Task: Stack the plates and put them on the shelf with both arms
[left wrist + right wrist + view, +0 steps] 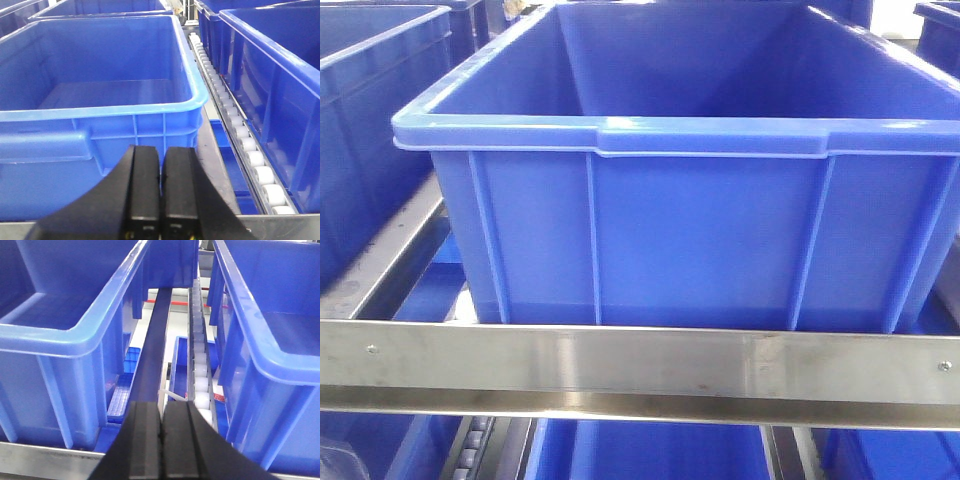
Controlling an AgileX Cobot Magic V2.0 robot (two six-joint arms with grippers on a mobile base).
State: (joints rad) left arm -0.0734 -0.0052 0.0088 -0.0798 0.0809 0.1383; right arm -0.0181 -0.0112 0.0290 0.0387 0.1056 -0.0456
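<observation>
Large blue plastic crates (700, 190) fill the scene, standing side by side with open tops and ribbed walls. A track of white rollers (235, 125) runs from near to far between two of them. More blue crates (650, 450) sit below. Soft, even light gleams on the rims.

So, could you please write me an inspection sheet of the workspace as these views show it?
Surface: no tabletop in view; steel shelf front rail crosses the front view.
Job's things: plates, nothing seen; shelf holds a large blue crate, which looks empty.
Clutter: nothing seen.
Grippers: left gripper shut, holding nothing; right gripper shut, holding nothing.
Cables: nothing seen.
Surroundings: more blue crates beside it; white roller track between crates; further blue crates on the tier below.
</observation>
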